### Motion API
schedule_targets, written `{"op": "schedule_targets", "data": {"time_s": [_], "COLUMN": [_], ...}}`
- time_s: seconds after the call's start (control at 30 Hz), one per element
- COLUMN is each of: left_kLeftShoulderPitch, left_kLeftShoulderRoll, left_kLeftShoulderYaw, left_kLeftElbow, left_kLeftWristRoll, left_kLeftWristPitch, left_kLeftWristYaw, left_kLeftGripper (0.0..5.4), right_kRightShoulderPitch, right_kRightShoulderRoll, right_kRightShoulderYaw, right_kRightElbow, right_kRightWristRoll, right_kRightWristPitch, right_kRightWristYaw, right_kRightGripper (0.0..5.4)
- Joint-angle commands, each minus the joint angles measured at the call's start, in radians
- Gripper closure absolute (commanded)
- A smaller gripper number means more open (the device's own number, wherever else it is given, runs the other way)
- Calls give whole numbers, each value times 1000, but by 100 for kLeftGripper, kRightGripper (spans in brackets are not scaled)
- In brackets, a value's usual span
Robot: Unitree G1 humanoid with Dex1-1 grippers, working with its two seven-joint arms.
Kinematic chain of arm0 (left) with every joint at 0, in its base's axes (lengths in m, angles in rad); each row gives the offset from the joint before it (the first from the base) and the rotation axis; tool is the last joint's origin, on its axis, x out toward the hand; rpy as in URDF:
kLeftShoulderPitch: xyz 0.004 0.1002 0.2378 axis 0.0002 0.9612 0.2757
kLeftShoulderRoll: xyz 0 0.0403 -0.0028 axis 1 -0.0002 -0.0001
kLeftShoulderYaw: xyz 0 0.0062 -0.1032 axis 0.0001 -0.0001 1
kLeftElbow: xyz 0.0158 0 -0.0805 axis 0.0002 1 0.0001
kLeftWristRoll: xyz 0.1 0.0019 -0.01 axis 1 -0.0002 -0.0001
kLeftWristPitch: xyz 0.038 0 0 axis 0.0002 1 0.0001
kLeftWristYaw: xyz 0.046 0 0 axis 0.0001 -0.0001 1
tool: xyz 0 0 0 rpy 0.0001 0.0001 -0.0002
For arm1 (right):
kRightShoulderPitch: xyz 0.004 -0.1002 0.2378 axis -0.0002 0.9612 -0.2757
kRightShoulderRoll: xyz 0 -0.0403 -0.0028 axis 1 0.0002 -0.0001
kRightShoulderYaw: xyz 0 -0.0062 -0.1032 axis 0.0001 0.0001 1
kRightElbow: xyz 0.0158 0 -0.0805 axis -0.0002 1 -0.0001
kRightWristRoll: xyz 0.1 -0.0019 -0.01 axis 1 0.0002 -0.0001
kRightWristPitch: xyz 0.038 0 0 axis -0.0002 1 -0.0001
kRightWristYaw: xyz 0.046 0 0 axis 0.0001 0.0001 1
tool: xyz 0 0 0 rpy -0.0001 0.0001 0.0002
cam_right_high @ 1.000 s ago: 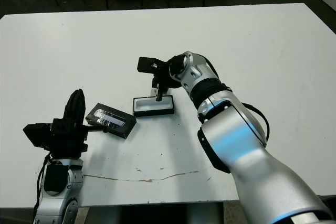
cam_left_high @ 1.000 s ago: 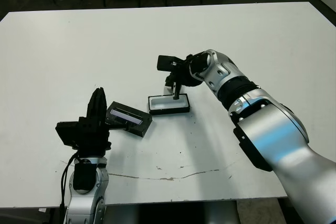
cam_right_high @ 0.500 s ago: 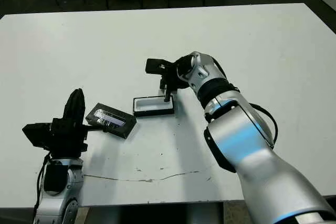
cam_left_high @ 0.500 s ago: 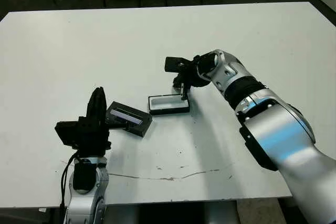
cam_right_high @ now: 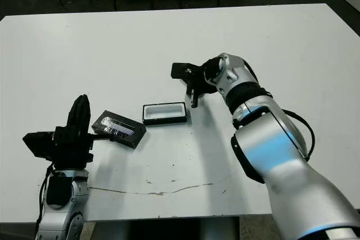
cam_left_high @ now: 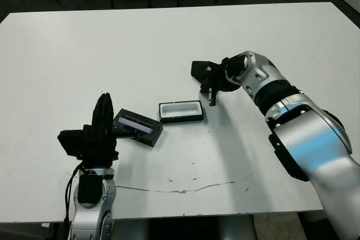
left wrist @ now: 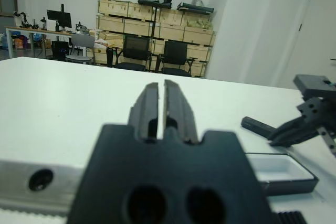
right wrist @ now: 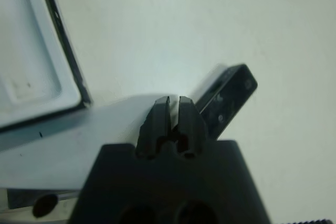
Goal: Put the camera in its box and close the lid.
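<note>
Now the small slim black rectangular camera [cam_left_high: 212, 96] lies beside the closed, empty black fingers of the right gripper [cam_left_high: 210, 86], on the white table [cam_left_high: 140, 43] at about 2 o'clock from the shallow black-walled, white-lined box [cam_left_high: 180, 111]. That tray sits open and empty near the table's middle. At its 8 o'clock, just apart, lies the flat black lid [cam_left_high: 138, 127] with its pale shiny strip. Beside the lid the left gripper [left wrist: 163, 106] points up, fingers pressed together on nothing.
</note>
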Motion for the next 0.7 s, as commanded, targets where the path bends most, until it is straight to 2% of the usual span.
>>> {"op": "schedule_targets", "data": {"time_s": [0.03,0.2,0.3,0.4,0.5,0.57,0.7], "left_kLeftShoulderPitch": [6,7,11,16,18,18,18], "left_kLeftShoulderRoll": [4,4,2,6,8,6,7], "left_kLeftShoulderYaw": [6,3,0,2,7,8,9], "left_kLeftElbow": [10,10,6,1,3,3,-1], "left_kLeftWristRoll": [6,4,9,13,10,6,1], "left_kLeftWristPitch": [13,13,12,13,10,14,23], "left_kLeftWristYaw": [4,2,5,5,2,3,1], "left_kLeftGripper": [538,538,538,538,538,538,538], "right_kRightShoulderPitch": [31,38,43,32,9,5,4], "right_kRightShoulderRoll": [-16,-27,-35,-61,-88,-113,-163], "right_kRightShoulderYaw": [3,-3,-41,-127,-229,-283,-342], "right_kRightElbow": [19,19,-2,-44,-77,-102,-135], "right_kRightWristRoll": [-5,3,45,143,262,329,390], "right_kRightWristPitch": [20,13,3,-39,-21,-36,-49], "right_kRightWristYaw": [24,36,47,119,221,272,292], "right_kRightGripper": [540,540,540,540,540,540,540]}}
